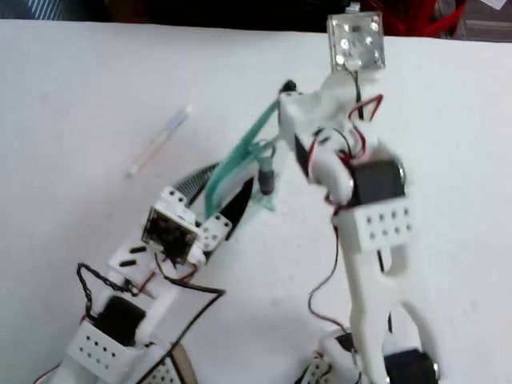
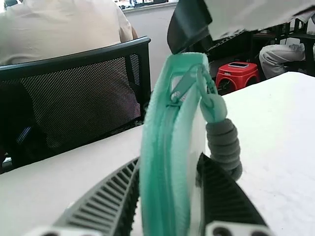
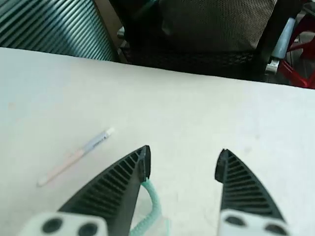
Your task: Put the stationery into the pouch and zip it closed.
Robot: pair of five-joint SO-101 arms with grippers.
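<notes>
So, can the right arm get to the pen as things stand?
Probably yes. The right claw is open and empty, and the pen lies on bare table beyond it. The pouch, held in the left claw, sits close under it, so it may brush.

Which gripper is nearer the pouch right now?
Left. The left gripper is clamped on the pouch; the right gripper hangs open at the pouch's other end.

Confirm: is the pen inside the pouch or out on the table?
Out. The pen lies on the table, apart from the pouch held in the left gripper.
</notes>
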